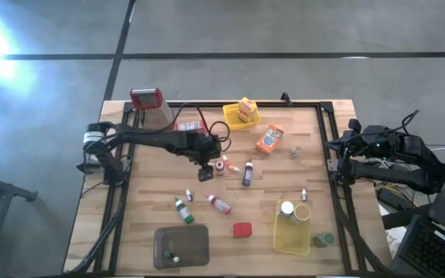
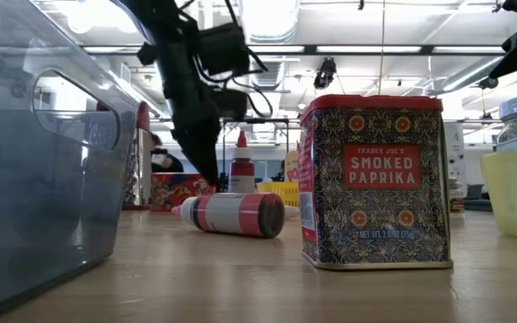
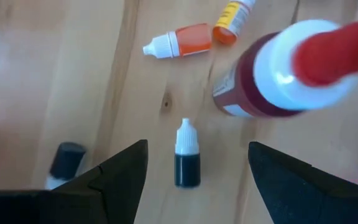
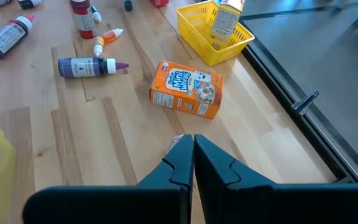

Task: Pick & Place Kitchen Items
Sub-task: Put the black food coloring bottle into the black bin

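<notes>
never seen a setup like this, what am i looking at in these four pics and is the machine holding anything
It is a robot with two dark arms working at a wooden table. One picture looks straight down on the table, one looks level across its top, and two come from cameras on the arms' wrists.

The left tool hangs open over a tiny dark dropper bottle with a white cap, not gripping it. The right tool is shut and empty, waiting at the table's right edge near an orange mini cereal box.

Small bottles lie scattered about, along with a smoked paprika tin, two yellow baskets, a clear bin and a metal grater. Nothing is held.
</notes>
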### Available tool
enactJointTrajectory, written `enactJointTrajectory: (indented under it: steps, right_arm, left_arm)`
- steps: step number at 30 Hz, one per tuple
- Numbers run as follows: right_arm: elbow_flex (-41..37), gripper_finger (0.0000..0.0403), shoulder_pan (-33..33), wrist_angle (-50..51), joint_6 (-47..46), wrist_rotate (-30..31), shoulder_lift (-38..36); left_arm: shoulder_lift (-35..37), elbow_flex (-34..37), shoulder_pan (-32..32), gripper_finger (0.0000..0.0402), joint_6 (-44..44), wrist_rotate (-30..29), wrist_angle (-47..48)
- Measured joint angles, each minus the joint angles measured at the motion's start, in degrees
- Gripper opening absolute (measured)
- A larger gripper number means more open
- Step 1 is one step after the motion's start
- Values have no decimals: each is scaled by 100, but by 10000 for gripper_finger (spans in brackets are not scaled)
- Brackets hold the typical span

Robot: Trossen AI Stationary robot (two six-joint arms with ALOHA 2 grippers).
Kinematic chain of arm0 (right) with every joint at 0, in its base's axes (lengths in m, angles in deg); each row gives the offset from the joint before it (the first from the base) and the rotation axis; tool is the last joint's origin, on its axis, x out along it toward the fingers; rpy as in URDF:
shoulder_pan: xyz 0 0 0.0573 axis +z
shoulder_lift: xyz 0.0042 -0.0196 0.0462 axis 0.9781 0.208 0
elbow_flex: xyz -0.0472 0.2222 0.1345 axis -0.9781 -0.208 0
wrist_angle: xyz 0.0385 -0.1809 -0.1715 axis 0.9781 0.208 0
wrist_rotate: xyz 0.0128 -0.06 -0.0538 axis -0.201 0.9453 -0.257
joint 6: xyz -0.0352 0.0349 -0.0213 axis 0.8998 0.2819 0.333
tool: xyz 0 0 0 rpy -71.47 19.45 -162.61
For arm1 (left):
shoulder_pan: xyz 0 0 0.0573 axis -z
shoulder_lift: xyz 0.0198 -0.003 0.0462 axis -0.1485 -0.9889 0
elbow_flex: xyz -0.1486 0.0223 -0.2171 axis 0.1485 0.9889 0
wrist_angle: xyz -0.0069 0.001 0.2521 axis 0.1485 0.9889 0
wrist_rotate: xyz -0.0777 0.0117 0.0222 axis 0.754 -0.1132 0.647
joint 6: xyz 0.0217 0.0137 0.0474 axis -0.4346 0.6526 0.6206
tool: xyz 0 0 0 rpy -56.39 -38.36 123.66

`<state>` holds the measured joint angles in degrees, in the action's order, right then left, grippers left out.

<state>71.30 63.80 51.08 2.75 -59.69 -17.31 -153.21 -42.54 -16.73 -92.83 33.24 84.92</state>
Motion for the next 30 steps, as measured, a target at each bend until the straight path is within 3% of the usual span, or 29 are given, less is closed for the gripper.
enactJointTrajectory:
  steps: [19, 30]
  right_arm:
    - [0, 8, 2, 0, 0, -7, 0]
    - [0, 8, 2, 0, 0, -7, 0]
  left_arm:
    - [-644, 1, -72, 276, -118, -3, -444]
    - [-644, 123, -72, 184, -287, -9, -517]
